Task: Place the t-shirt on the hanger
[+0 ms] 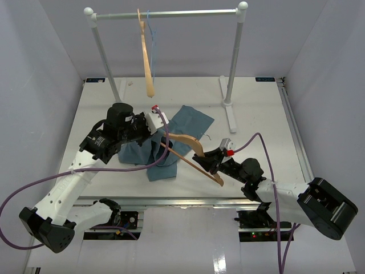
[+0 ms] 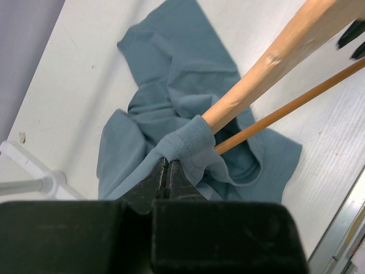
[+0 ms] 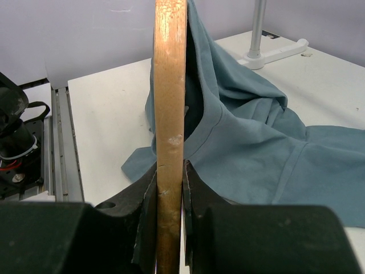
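— What's hidden?
— Far end of the hanger [image 3: 169, 85], buried in the t-shirt [image 1: 194, 121] crumpled on the desk [image 1: 262, 125].
— Jaws?
— Left jaws pinched shut on the collar [image 2: 191, 140]; right jaws clamp the hanger's wooden arm.

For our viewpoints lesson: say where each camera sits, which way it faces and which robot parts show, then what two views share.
Top external: above and behind the arms, facing down and forward across the table to the rack; both arms show.
Left wrist: on the left arm, facing down past the left jaws, shut on the collar of the t-shirt beside the hanger.
Right wrist: on the right arm, facing along the right jaws, shut on the hanger.
Shared: both wrist views show t-shirt and hanger.
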